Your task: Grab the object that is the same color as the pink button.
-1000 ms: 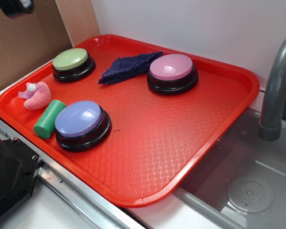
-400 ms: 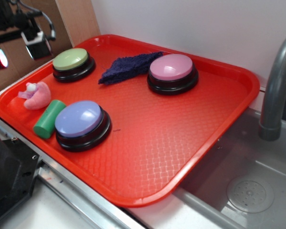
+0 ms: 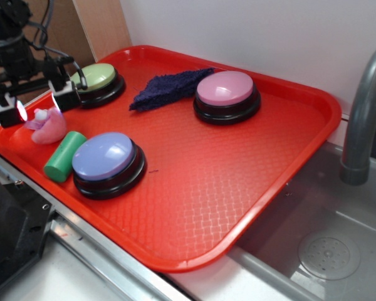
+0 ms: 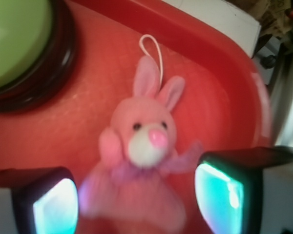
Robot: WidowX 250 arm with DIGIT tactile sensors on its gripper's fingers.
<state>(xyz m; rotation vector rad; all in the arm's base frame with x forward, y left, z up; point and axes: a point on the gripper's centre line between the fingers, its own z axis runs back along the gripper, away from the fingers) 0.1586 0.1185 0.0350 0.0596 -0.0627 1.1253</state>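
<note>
The object is a small pink plush bunny (image 3: 48, 128) (image 4: 142, 161) with a white muzzle and a lilac bow, lying at the left end of the red tray (image 3: 238, 182). My gripper (image 3: 36, 103) (image 4: 139, 202) hangs just over it, open, one finger on each side of the plush body, with gaps showing. The pink button (image 3: 225, 89), pale pink dome on a black base, stands at the tray's far right of middle.
A green-topped button (image 3: 99, 76) (image 4: 14, 44) sits just behind the bunny. A green cylinder (image 3: 64, 157) and a lilac-blue button (image 3: 105, 158) lie in front of it. A dark blue cloth (image 3: 166, 88) is mid-back. A sink and faucet (image 3: 363, 113) are at right.
The gripper has come down from the upper left corner to just above the pink plush, fingers straddling it. Nothing on the tray has moved.
</note>
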